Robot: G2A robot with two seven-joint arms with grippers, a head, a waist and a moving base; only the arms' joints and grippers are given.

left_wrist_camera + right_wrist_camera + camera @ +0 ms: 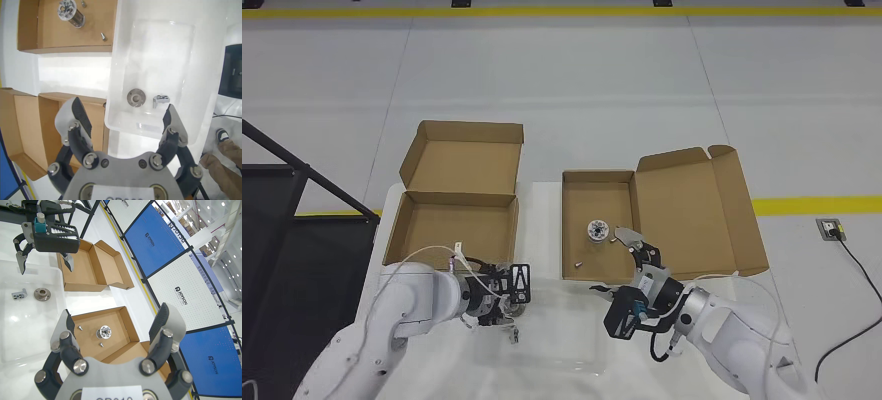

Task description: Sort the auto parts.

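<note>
A clear plastic tray [160, 56] holds a round metal flange [136, 97] and a small grey bracket [160, 100]. My left gripper [122, 106] hangs open high above the tray's end, well above both parts and touching neither. In the right wrist view the flange [42, 293] and bracket [19, 294] lie below the left gripper [46, 270]. My right gripper [116, 313] is open and holds nothing, over the near edge of the right cardboard box [587, 200]. That box holds a ribbed metal cylinder [103, 332] and two small bolts [80, 328].
The left cardboard box [452, 235] stands with nothing in it, lid folded back. Both boxes sit side by side behind the tray [28, 323] on the white table. Blue and white partition panels [160, 237] stand beyond the table.
</note>
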